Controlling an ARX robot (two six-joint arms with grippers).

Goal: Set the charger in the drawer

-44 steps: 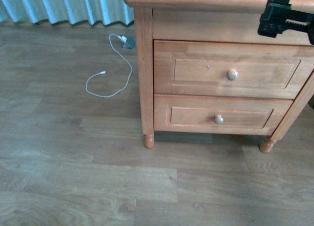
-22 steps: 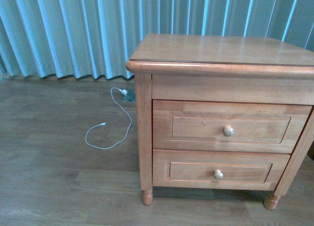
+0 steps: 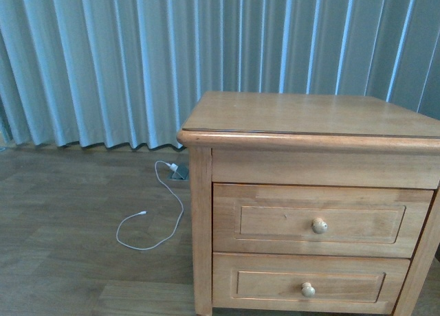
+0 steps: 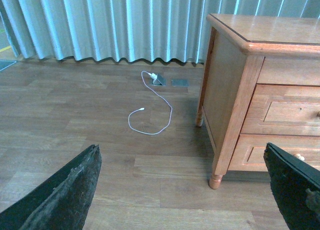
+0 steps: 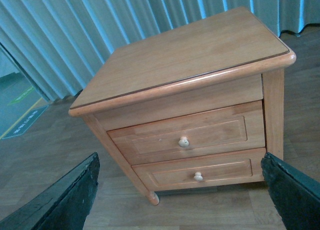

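Start of task, arms withdrawn. In the front view the nightstand (image 3: 309, 192) fills the lower right of the frame, both drawers closed; the upper, taller drawer (image 3: 320, 220) is the target, its knob (image 3: 320, 226) facing the robot for a pull. The charger shows on the floor at centre left, its thin white cable running to a floor socket. The left end effector (image 4: 190, 190) and right end effector (image 5: 180, 190) each show two widely parted fingers at the frame's lower corners, holding nothing.
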